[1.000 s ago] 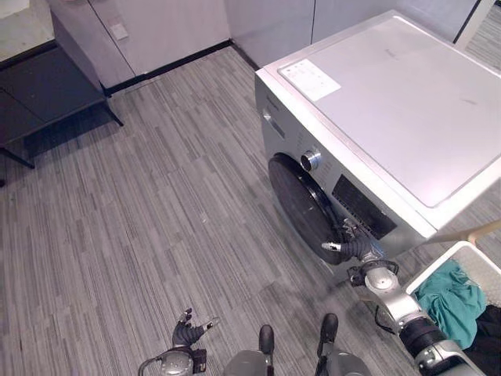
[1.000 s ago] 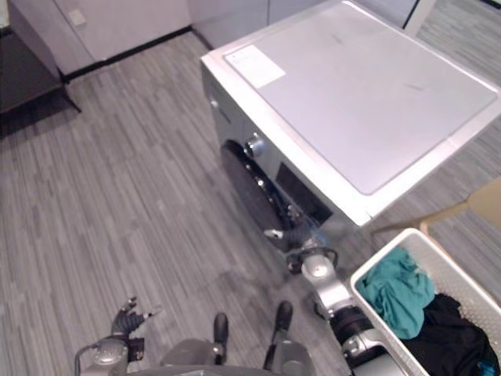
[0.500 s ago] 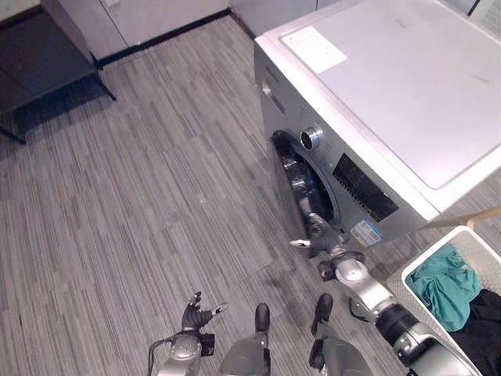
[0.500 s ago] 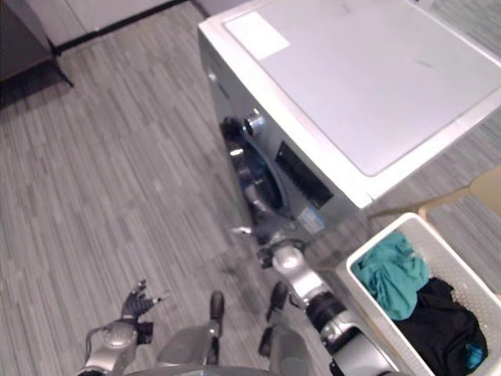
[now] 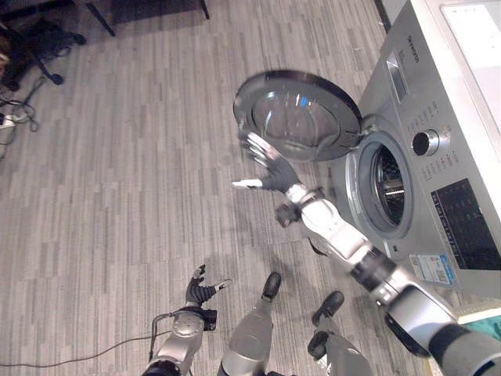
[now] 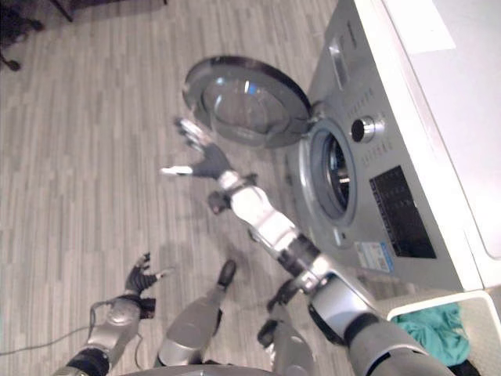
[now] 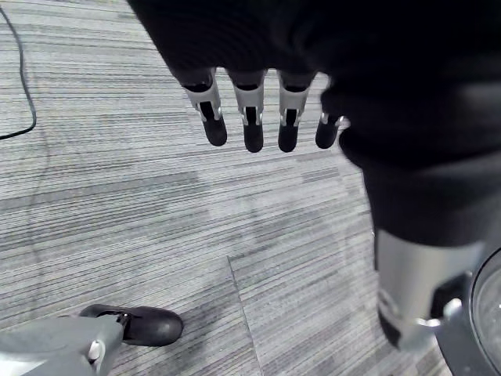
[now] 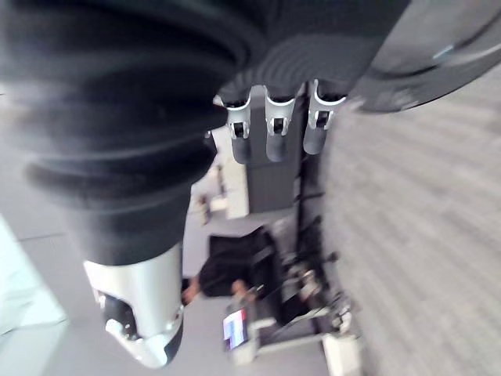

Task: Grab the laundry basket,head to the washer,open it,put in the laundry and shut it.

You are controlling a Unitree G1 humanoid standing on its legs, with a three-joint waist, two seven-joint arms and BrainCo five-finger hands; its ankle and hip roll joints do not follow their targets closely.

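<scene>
Swung wide now, door [image 5: 301,116], with right hand [image 5: 268,167] splayed beside it, left hand [image 5: 201,291] relaxed low.

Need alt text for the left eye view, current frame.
The washer door stands swung wide open, showing the drum opening. The robot's right hand is raised, fingers spread, at the door's lower edge. The left hand hangs low over the grey striped floor, holding nothing.

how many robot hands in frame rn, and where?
2. The right hand is raised, fingers spread, by the open washer door. The left hand hangs low over the floor, fingers relaxed, empty.
</scene>
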